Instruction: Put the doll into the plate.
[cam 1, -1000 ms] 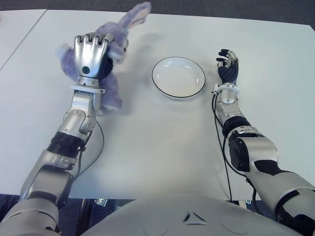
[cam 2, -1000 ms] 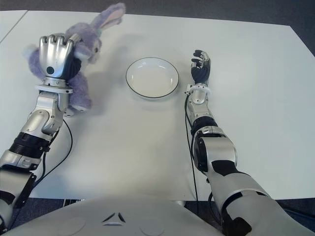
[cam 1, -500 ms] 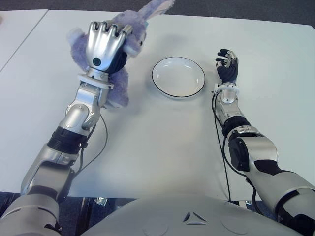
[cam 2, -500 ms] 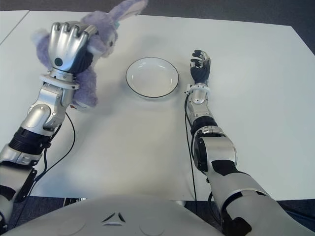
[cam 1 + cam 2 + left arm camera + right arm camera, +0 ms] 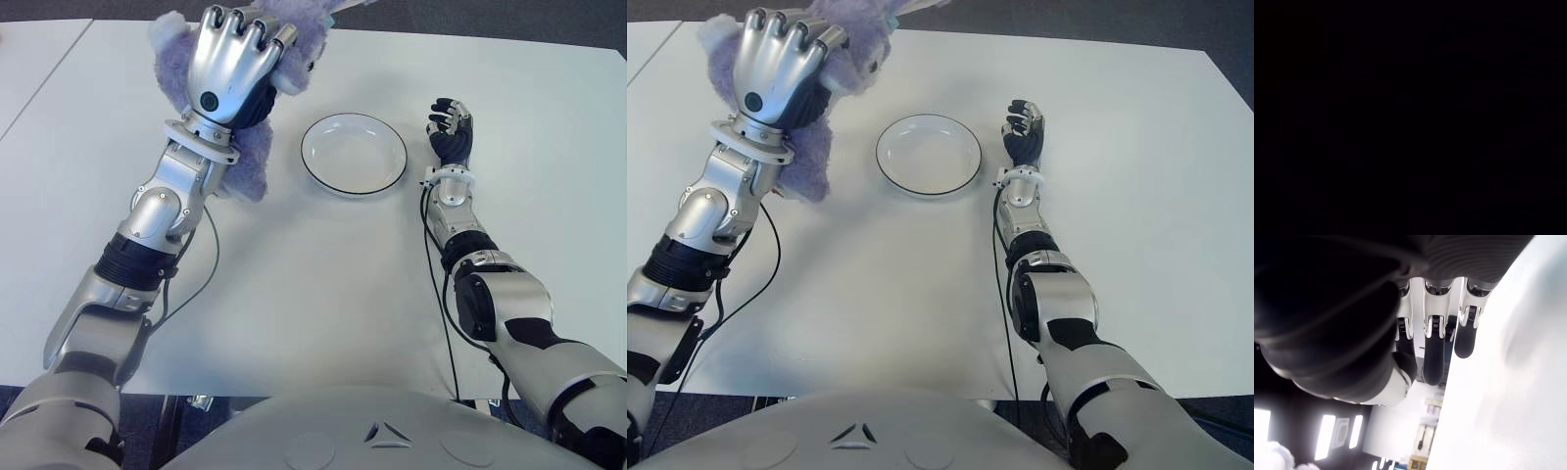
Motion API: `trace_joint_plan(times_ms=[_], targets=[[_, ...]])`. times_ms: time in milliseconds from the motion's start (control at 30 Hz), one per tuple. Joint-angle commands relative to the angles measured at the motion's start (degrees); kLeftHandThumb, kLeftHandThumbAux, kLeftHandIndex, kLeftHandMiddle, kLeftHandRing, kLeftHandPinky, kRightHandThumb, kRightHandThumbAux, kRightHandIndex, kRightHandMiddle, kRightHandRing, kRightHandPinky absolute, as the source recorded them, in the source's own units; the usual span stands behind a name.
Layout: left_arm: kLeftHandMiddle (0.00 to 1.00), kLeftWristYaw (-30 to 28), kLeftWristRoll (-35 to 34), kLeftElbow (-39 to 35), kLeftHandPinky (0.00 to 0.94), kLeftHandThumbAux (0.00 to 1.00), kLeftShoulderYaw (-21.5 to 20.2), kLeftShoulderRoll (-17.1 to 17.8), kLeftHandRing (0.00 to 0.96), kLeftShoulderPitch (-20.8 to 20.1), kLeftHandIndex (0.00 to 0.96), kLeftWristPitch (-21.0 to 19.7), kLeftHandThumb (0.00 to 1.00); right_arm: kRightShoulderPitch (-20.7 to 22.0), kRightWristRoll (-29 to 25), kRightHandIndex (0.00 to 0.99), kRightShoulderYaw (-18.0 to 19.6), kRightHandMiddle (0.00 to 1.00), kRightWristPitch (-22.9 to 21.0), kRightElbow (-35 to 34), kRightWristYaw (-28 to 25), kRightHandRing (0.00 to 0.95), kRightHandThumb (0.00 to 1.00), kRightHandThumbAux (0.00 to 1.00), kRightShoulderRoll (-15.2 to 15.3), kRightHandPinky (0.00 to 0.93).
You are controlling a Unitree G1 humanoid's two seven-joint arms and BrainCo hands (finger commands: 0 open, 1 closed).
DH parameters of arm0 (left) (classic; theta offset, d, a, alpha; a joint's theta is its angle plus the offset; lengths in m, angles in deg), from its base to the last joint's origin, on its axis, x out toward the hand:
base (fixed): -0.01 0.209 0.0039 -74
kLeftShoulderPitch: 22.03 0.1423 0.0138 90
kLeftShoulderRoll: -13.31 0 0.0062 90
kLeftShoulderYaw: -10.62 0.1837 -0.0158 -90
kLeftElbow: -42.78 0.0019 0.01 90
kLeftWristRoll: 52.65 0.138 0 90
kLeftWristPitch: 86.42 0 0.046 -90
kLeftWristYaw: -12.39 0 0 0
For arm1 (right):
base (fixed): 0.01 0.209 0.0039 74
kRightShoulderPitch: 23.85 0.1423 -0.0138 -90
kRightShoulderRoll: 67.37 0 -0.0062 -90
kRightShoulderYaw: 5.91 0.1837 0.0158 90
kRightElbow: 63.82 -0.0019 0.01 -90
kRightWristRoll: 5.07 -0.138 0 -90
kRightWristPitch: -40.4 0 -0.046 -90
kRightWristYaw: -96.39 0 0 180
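A wide white table (image 5: 323, 294) carries a round white black-rimmed plate (image 5: 354, 154) at its far middle. Left of it, the left hand (image 5: 233, 61) clasps a fluffy purple plush rabbit doll (image 5: 250, 157), lifted. Right of the plate, the right hand (image 5: 452, 127) shows loosely uncurled, holding nothing.

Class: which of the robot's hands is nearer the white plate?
Right. The right hand shows just beside the plate; the left hand, gripping the doll, is farther off on its other side.

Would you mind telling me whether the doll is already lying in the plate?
No, the plate is empty, and the left hand grips the purple doll above the table, to the plate's left.
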Motion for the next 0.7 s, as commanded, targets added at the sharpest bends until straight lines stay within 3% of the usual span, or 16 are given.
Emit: trace_joint_plan(times_ms=[33,367,500,700], targets=[[0.858,-3.72,1.10,-1.10,0.881,0.697,2.90,0.11,0.863,-3.12,0.443,4.24,0.733,-17.79,1.76,0.272,-0.86,0.305,-2.39,10.04,-0.20,0.295,0.728,0.922,-3.89,0.231],[0.857,-6.09,0.77,1.26,0.880,0.697,4.59,-1.95,0.863,-6.07,0.443,5.58,0.732,-17.72,1.99,0.263,-1.13,0.305,-2.51,10.04,-0.16,0.293,0.737,0.923,-3.98,0.233],[0.854,-4.56,2.14,6.96,0.878,0.697,7.36,-5.77,0.861,-9.40,0.444,5.48,0.732,-17.72,2.01,0.260,-1.19,0.303,-2.37,10.01,-0.08,0.288,0.737,0.927,-4.10,0.228],[0.852,-2.25,2.70,11.49,0.875,0.696,9.24,-8.71,0.858,-11.75,0.444,5.30,0.733,-17.77,1.83,0.254,-1.11,0.301,-2.23,9.99,-0.05,0.284,0.746,0.929,-4.31,0.222]])
